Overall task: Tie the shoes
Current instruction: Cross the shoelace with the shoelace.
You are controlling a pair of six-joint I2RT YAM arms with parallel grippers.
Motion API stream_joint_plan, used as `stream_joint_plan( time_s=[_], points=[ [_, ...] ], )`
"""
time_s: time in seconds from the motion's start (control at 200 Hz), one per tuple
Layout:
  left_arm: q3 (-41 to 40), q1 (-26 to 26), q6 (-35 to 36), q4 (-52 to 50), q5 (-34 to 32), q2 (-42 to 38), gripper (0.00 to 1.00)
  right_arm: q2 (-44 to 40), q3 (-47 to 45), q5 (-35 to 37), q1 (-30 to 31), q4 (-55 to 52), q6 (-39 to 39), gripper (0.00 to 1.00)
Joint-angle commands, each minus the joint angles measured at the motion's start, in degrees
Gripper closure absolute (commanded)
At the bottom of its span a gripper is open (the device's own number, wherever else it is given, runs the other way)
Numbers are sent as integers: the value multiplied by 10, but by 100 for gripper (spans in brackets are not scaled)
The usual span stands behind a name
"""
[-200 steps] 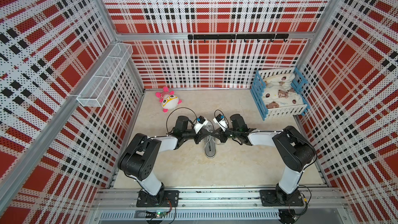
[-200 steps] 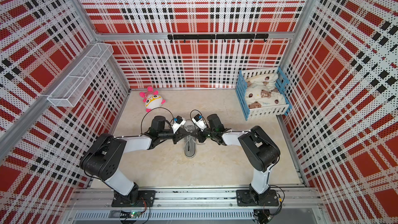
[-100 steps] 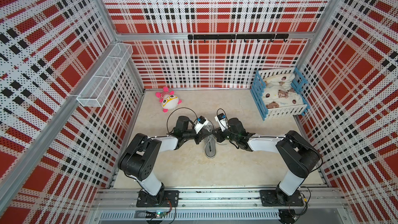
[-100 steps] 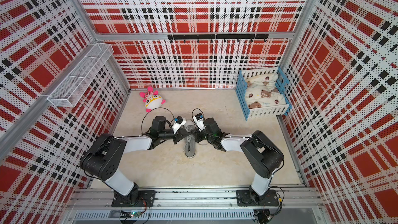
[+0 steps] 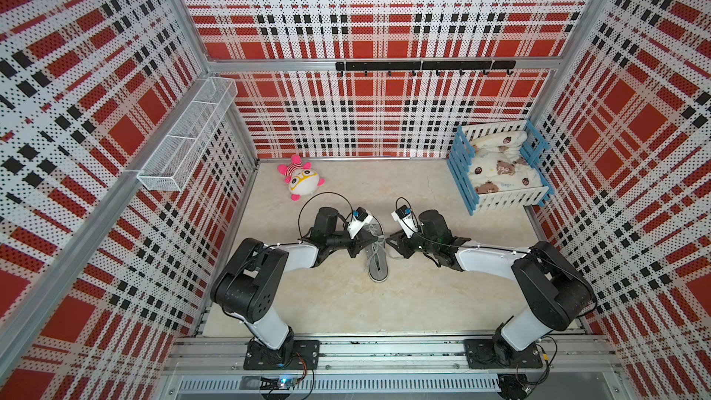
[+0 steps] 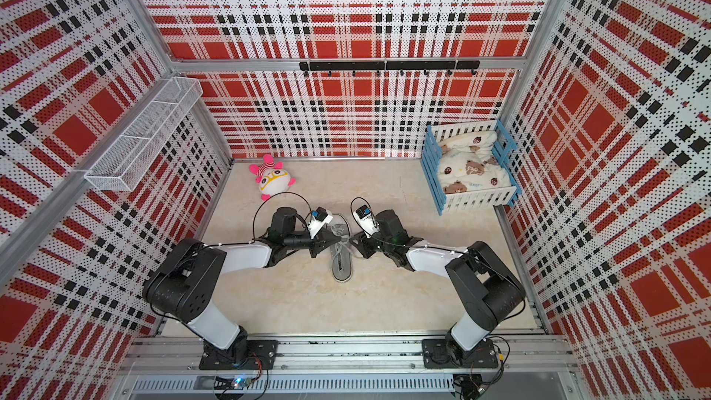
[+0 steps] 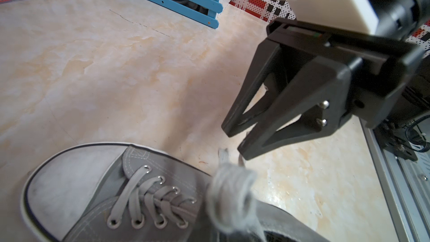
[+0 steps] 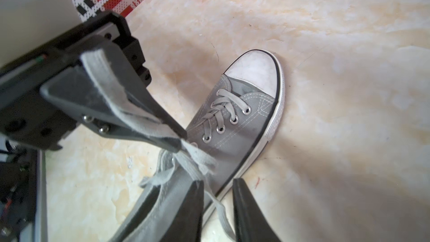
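The grey sneaker (image 5: 378, 263) (image 6: 341, 263) lies mid-floor, its white toe cap (image 8: 256, 66) pointing to the back wall. Its pale laces (image 8: 195, 159) cross in a loose tangle above the top eyelets. My left gripper (image 5: 379, 239) (image 8: 180, 142) reaches over the shoe's opening from the left and is shut on a lace that runs up along its finger. That lace shows as a blurred loop (image 7: 232, 196) in the left wrist view. My right gripper (image 5: 388, 243) (image 8: 217, 206) (image 7: 239, 140) stands open at the shoe's right edge, with a slack lace strand hanging between its fingers.
A pink-and-white plush toy (image 5: 302, 182) lies at the back left. A blue and white slatted crib (image 5: 500, 202) with bear-print bedding stands at the back right. A wire basket (image 5: 184, 140) hangs on the left wall, and a black hook rail (image 5: 423, 66) on the back wall.
The right arm drew back to the right, away from the shoe, and its jaws have opened, freeing the lace they held. The left gripper has stayed shut in place.
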Motion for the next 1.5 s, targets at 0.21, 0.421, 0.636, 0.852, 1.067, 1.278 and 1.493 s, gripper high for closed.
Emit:
stream_joint_plan(
  time_s=[0.21,0.421,0.636,0.852,1.067,1.278,1.493],
  points=[
    [9,-2,7,2,16,-3,100,34,-14,-58,5,18,-20,58],
    [10,-3,7,2,17,-3,100,80,4,-70,15,40,-14,67],
    [10,-4,8,1,17,-2,100,94,5,-69,15,58,-1,85],
    [8,-6,10,1,16,-3,100,92,6,-63,15,72,19,100],
    [7,-7,14,1,15,-2,100,78,-1,-73,13,92,51,100],
    [7,-10,18,1,11,-1,100,76,11,-90,6,98,115,100],
    [7,-12,20,1,6,-1,100,76,14,-114,-5,107,195,100]
  ],
)
